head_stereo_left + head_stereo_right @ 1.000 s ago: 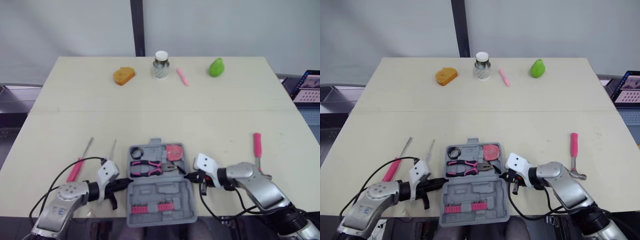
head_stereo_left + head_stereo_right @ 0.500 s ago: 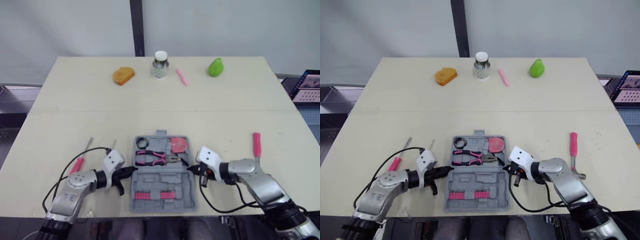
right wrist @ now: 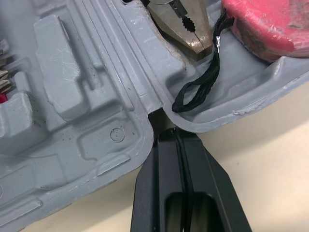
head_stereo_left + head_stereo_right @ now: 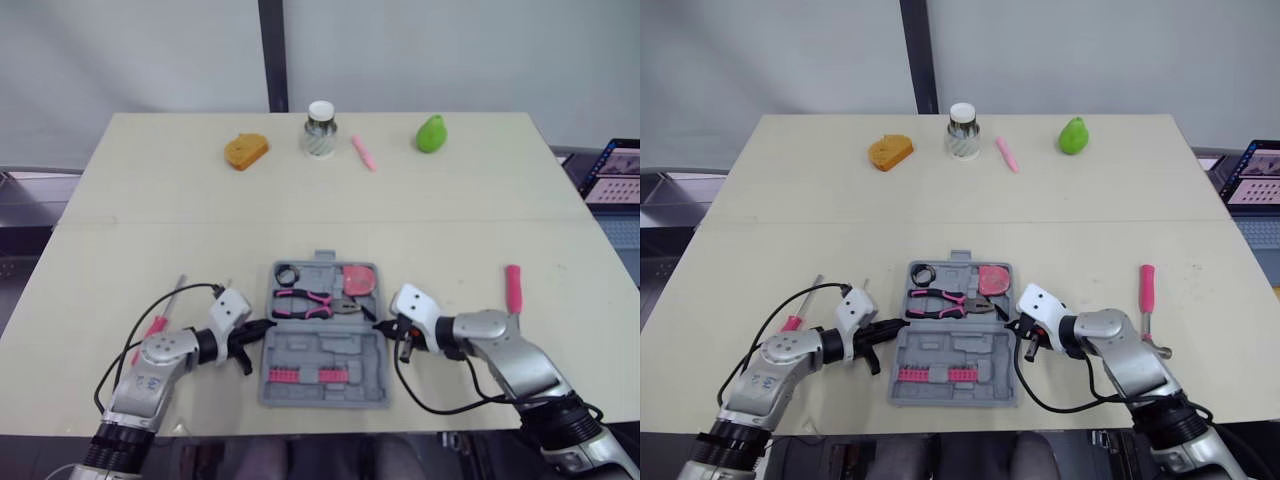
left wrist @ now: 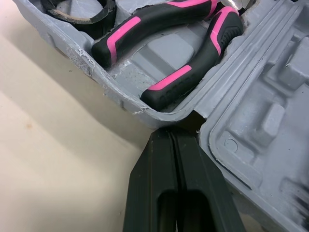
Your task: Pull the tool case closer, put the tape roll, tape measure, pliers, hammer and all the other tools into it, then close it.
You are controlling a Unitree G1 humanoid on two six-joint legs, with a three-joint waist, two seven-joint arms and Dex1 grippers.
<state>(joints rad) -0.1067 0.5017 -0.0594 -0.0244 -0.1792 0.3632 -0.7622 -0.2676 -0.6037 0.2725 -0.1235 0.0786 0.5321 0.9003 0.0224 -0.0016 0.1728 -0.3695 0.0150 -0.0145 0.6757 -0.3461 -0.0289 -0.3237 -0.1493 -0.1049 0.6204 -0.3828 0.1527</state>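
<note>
Your left gripper (image 5: pixel 175 137): fingers pressed together, nothing between them, tips in the hinge notch on the left side of the open grey moulded-plastic tool case (image 4: pixel 325 348). Right gripper (image 3: pixel 176 137): same, fingers together, tips at the hinge notch on the right side.

The tool case lies flat on the cream table (image 4: pixel 300 215) at the near edge, between your two grippers. Its hinge line runs left-right.

- Far half:
  - The black-and-pink-handled pliers (image 4: pixel 305 300) have their long axis left-right, nose pointing to your right.
  - The black ring-shaped tape roll (image 4: pixel 286 274) is in the left corner.
  - The round red tape measure (image 4: pixel 358 280) is in the right corner, with its black cord loop (image 3: pixel 200 92) trailing beside the pliers' nose.
- Near half: a row of pink bits (image 4: pixel 300 376).

Outside the case:
- The pink-handled hammer (image 4: pixel 514 288) lies to your right, long axis near-far. Its head end is mostly hidden behind the right forearm.
- The pink-handled screwdriver (image 4: pixel 158 322) lies to your left, shaft pointing away. Its handle is partly covered by the left arm.
</note>
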